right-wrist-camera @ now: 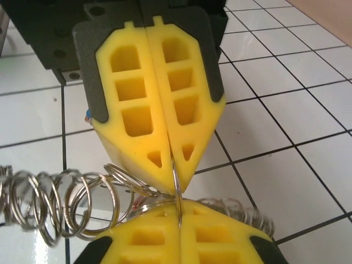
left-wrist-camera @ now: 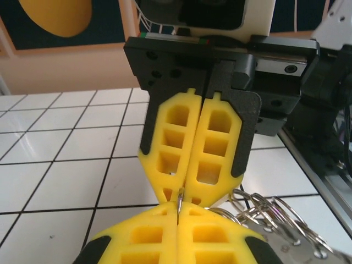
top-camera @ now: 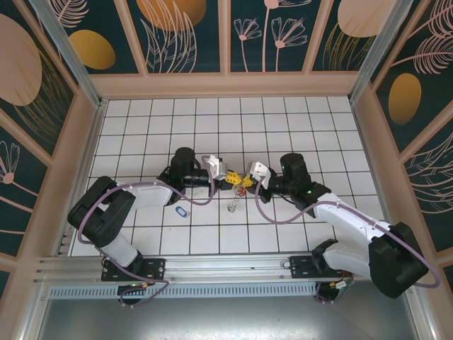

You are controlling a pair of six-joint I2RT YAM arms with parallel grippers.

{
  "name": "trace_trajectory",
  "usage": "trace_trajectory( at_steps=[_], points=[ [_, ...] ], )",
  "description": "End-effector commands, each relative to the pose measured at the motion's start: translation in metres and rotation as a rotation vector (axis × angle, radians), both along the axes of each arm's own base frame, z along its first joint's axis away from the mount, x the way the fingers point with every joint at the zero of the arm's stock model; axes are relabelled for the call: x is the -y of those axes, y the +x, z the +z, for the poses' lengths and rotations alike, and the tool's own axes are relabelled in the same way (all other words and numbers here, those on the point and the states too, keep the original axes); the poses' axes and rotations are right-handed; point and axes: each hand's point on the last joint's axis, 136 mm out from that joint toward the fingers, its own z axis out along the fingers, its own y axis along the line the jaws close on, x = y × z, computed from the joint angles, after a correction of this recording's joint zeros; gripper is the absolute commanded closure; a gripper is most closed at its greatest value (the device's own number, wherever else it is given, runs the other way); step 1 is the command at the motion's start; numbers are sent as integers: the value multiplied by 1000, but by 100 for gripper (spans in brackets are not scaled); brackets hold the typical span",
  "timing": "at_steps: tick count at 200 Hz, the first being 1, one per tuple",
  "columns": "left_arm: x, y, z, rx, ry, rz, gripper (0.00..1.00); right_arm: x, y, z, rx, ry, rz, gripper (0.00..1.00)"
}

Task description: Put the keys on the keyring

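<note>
Both units met tip to tip above the centre of the table (top-camera: 141,127). The left end effector (left-wrist-camera: 177,212) was fully closed, pinching a thin wire of the keyring (left-wrist-camera: 264,209). The right end effector (right-wrist-camera: 180,212) was likewise closed on the same wire. Coiled metal loops trailed to either side. A small cluster of metal rings hung just nearward of the tips. A blue oval key (top-camera: 181,211) lay apart, beside the left arm.

Top camera high, rear, looking down; wrist cameras close, face-to-face, sharing jaws.
</note>
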Motion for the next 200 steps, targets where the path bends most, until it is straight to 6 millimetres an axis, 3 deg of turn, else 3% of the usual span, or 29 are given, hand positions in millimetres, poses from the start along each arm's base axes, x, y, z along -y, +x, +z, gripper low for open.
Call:
trace_trajectory(
  at_steps=[1, 37, 46, 90, 130, 142, 158, 185, 200],
  points=[
    [4, -13, 33, 68, -109, -76, 100, -3, -1, 13, 23, 62, 23, 96],
    [4, -9, 3, 65, 19, -70, 100, -4, 0, 21, 46, 54, 35, 100],
    [4, -8, -5, 64, 62, -74, 93, -4, 0, 21, 42, 41, 40, 100],
    [2, 0, -32, 84, 236, -92, 82, -3, 7, 16, 19, -65, 27, 100],
    [-3, -3, -51, 62, 350, -141, 82, -7, 9, 14, 5, -122, 32, 100],
    [-1, 1, -46, 72, 357, -149, 85, -8, 10, 15, 2, -131, 31, 100],
    [-2, 0, -47, 65, 377, -165, 100, -10, 12, 16, 8, -148, 25, 100],
    [2, -3, -35, 53, 301, -160, 100, -8, 12, 9, -12, -152, 8, 100],
    [5, -7, -19, 47, 197, -138, 100, -6, 10, 4, -21, -120, 0, 93]
  ],
)
